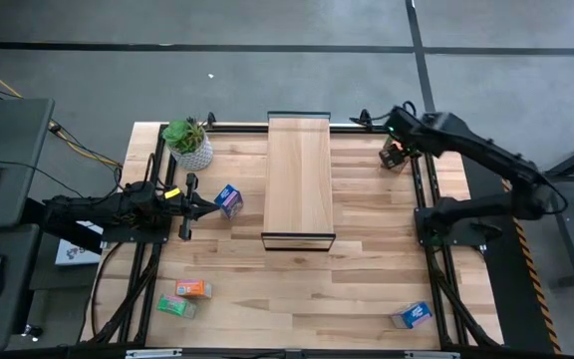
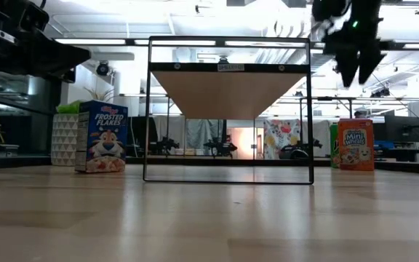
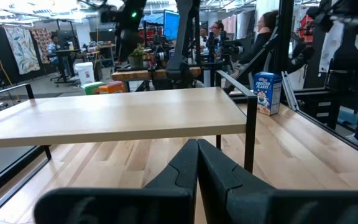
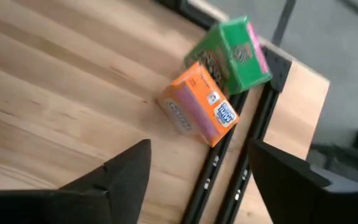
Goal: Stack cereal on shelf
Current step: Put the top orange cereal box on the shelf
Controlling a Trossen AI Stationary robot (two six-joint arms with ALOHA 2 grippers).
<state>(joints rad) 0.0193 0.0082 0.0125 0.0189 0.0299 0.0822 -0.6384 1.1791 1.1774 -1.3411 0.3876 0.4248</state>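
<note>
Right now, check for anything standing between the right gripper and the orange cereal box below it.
Nothing visible does. The right gripper hangs above the orange box with its fingers spread. A green box stands behind the orange one, against the table's black rail, not in the path.

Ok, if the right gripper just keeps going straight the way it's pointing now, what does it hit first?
Most likely the orange cereal box. The right gripper, jaws open, hangs above the table's far right corner, aimed down at that box; the green cereal box sits just behind it. Depth is hard to judge, so it may land slightly short on the tabletop.
</note>
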